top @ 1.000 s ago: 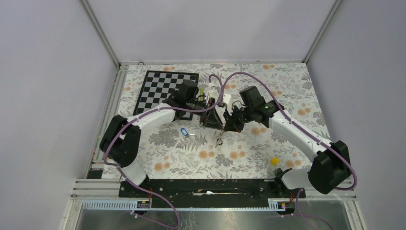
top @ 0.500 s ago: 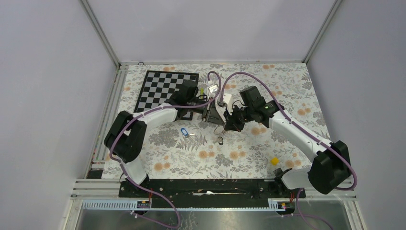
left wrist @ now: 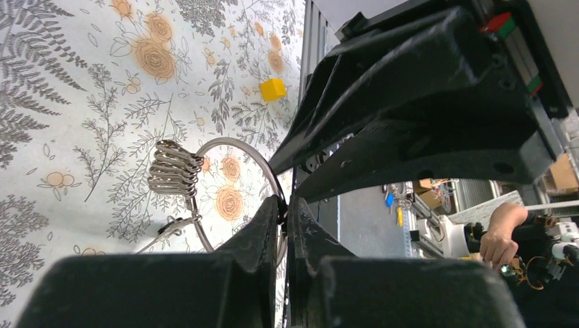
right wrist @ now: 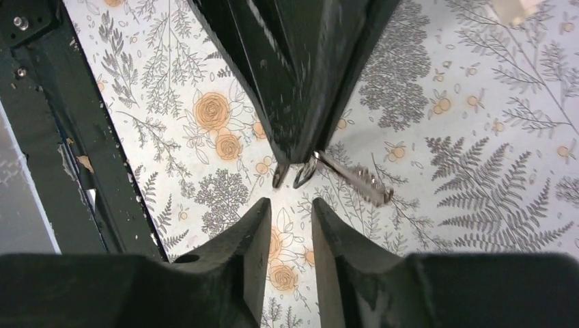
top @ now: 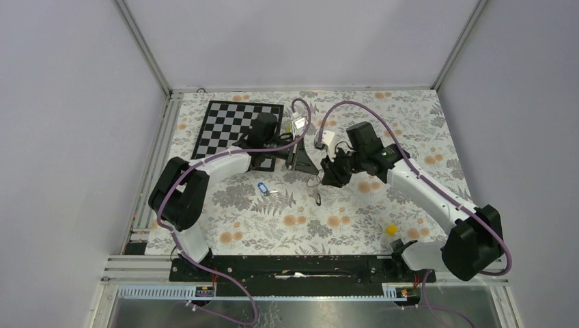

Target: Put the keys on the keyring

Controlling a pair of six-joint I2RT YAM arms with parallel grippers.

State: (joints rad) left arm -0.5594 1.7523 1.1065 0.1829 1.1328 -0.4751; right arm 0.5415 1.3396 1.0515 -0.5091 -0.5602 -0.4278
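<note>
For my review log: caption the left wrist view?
Left gripper shut on the thin round silvery wire keyring, seen against the floral tablecloth.

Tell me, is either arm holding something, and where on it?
The left gripper pinches the keyring by its thin wire loop; the right gripper, jaws apart, holds nothing.

Since a second ago: left end effector has closed from part-open onto the wire of the keyring. Right end effector has parted its fingers, released the ring, and backed off slightly. The key beneath has shifted right.
</note>
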